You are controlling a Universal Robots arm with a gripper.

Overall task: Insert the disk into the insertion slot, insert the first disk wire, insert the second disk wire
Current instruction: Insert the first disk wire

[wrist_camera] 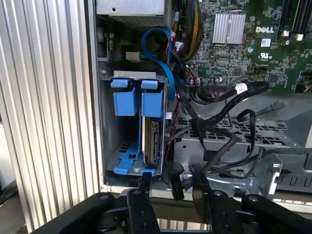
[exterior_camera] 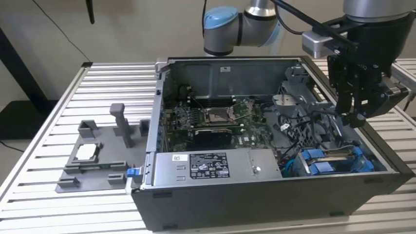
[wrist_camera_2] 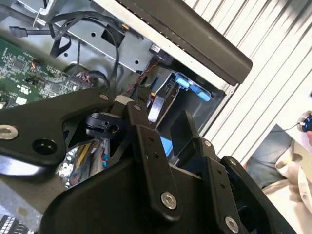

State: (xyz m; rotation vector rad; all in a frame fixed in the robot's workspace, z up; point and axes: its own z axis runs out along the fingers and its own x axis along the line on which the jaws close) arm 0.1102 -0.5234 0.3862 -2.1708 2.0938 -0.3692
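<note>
The tool hangs over the open computer case on the slatted counter, its fingers spread with nothing pinched between them. Just beyond its tips the disk stands on edge in its blue frame, seated inside the insertion slot. Loose black cables lie beside the slot, near the tool. One black connector sits between the tips, and I cannot tell whether it touches them.
</note>
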